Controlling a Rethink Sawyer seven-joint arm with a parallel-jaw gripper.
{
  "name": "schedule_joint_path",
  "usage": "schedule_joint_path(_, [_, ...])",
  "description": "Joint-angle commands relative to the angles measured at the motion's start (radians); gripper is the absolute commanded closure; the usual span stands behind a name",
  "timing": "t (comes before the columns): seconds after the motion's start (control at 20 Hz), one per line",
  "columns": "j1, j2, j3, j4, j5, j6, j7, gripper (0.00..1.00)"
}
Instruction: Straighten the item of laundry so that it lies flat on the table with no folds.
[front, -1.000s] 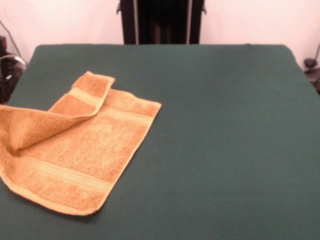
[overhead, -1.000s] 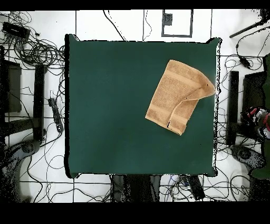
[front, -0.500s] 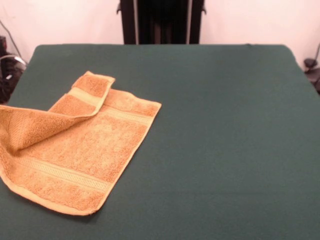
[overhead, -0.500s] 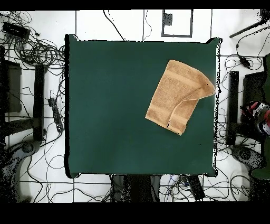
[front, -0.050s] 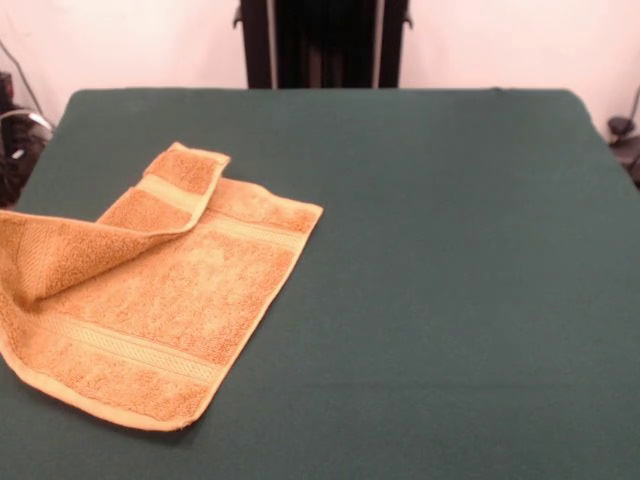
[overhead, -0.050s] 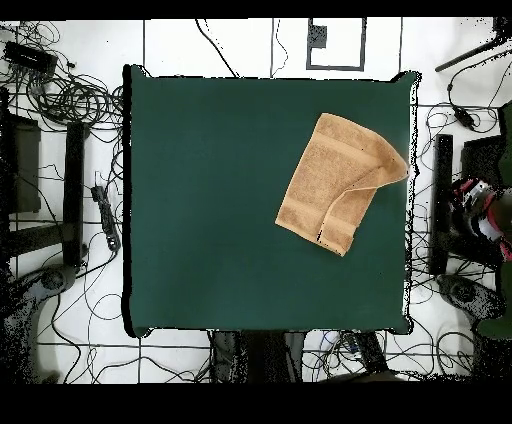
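Note:
The item of laundry, a golden-orange towel, lies on the left part of the dark green table in the front view. One corner is folded over: a flap rises at the left edge and lies back across the towel toward its far corner. Paler woven bands run near both ends. In the overhead view the towel sits close to the right edge of the table, with the folded flap on its right side. No gripper or arm shows in the front view.
Cables and dark stands surround the table on the floor. The red and pale gripper sits past the table's right edge in the overhead view. The towel's left corner reaches the table edge in the front view.
The towel has not moved. Only the red and pale gripper beyond the table's right edge shifted a little in the overhead view.

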Motion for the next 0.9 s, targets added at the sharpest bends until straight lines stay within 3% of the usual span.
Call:
schedule_joint_path(0.05, [0.071,0.114,0.014,0.039,0.065,-0.003,0.430,0.00])
schedule_joint_path(0.5, [0.086,0.154,0.008,-0.015,0.117,-0.004,0.555,0.00])
schedule_joint_path(0.9, [0.091,0.238,-0.011,-0.173,0.113,0.052,0.651,0.00])
